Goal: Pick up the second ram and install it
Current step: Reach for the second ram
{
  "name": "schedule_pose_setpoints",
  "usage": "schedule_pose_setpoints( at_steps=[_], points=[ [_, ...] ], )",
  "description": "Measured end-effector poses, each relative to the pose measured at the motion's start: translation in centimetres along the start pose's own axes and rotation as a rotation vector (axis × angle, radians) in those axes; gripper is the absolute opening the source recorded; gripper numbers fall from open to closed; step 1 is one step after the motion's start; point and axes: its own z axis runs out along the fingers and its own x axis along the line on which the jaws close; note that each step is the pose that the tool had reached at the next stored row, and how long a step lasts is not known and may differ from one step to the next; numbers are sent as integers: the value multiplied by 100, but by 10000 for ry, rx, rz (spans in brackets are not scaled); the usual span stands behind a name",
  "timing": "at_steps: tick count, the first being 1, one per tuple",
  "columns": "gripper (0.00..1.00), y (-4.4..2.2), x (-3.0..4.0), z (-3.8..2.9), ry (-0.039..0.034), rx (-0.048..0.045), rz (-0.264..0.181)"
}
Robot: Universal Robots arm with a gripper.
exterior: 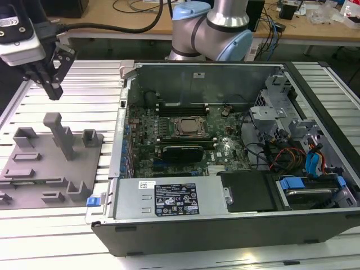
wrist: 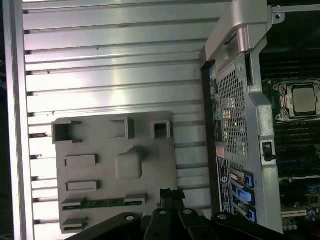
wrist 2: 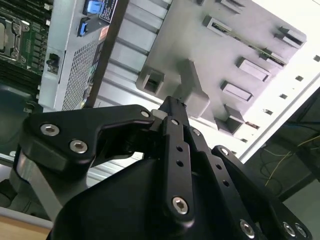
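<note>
In the exterior view, my gripper (exterior: 55, 93) hangs over the ribbed worktop (exterior: 84, 73) at the exterior view's left. It is above the far side of the grey holder (exterior: 53, 163) and apart from it. From here the fingers look closed, though the angle is poor. The open computer case (exterior: 225, 225) lies to the exterior view's right, with the CPU socket (exterior: 188, 126) on its board.

In the second wrist view, the fingers (wrist 2: 175, 145) are pressed together with nothing between them, their tips over the holder (wrist 2: 200, 30).

In the first wrist view, the second ram (wrist: 102, 202) lies flat in a slot of the holder (wrist: 115, 145), not yet picked up. The gripper (wrist: 169, 191) is near one end of it, with the case (wrist: 240, 125) alongside.
</note>
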Motion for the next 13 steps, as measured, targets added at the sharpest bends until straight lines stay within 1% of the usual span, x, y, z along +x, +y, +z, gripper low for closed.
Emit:
schedule_pose_setpoints(
  at_steps=[1, 2, 3, 4, 7, 8, 9, 10, 12, 13],
  points=[
    [11, -14, 24, 1, 0, 0, 1],
    [11, -22, 66, 1, 0, 1, 1],
    [11, -32, 154, 3, 0, 1, -1],
    [11, -40, 220, 5, 0, 0, -2],
    [11, -62, 459, 11, 0, 1, -1],
    [11, -85, 539, 14, 1, 1, 0],
    [11, -109, 568, 15, 0, 1, -2],
    [11, -148, 593, 17, 1, 0, -1],
    [11, -244, 625, 20, 0, 0, -1],
    [11, -258, 630, 20, 0, 0, -1]
  ],
)
